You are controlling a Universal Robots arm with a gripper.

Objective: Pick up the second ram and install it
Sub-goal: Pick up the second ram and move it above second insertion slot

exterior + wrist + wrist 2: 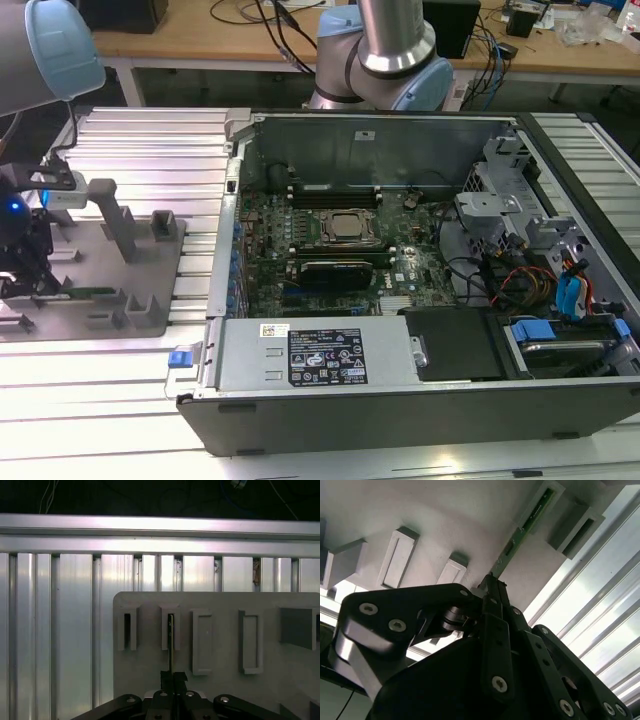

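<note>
Pinching second ram [170, 635], end effector [173, 676] closed

Second ram [521, 530]: long, thin green circuit-board stick, small dark chips. Lying lengthwise on long edge in slot of grey fixture block [445, 515]. One end pinched in gripper [492, 586].
</note>
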